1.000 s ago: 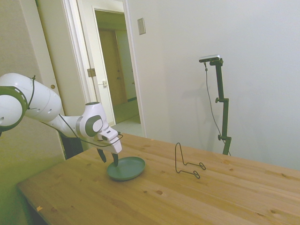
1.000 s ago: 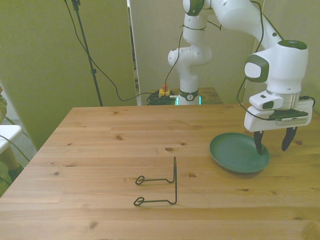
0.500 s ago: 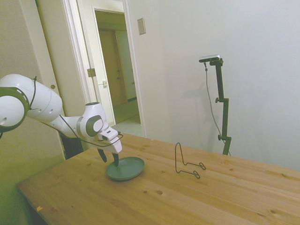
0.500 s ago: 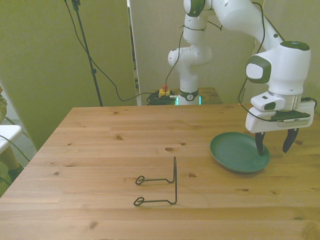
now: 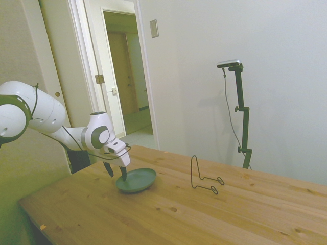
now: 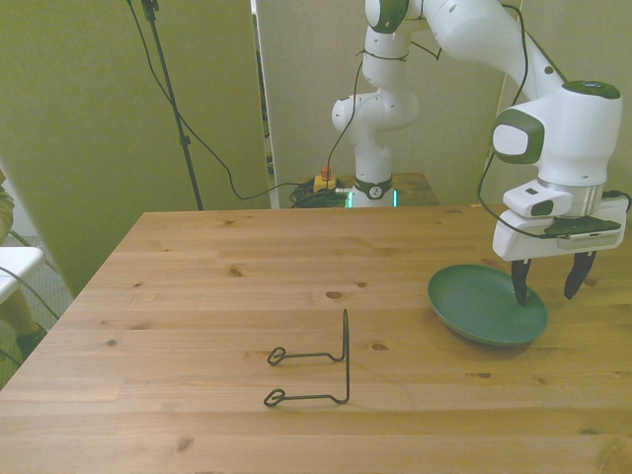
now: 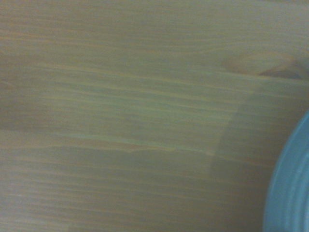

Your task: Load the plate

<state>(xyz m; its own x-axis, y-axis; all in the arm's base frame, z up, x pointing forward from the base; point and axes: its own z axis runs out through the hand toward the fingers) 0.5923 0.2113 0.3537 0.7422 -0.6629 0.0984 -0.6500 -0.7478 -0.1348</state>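
side view light: soft, even indoor light; white wall (image 5: 204,76) bright, doorway (image 5: 125,76) dimmer behind
side view tint: greenish-yellow cast toward the left edge
side view shadows: faint, soft on the table (image 5: 179,214)
front view light: even, yellow-green cast on back wall; no glare on wood
front view shadow: small dark patch under the plate (image 6: 484,306)
front view sharpness: clear
wrist view: blurred, out of focus; wood grain smeared, plate rim (image 7: 289,183) a soft blue-green arc; darker band beside it

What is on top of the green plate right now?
Nothing lies on the plate; its green surface is bare. The open gripper straddles its rim, one fingertip over the dish, one outside. Whether that fingertip touches the surface cannot be told. The wire stand sits apart.
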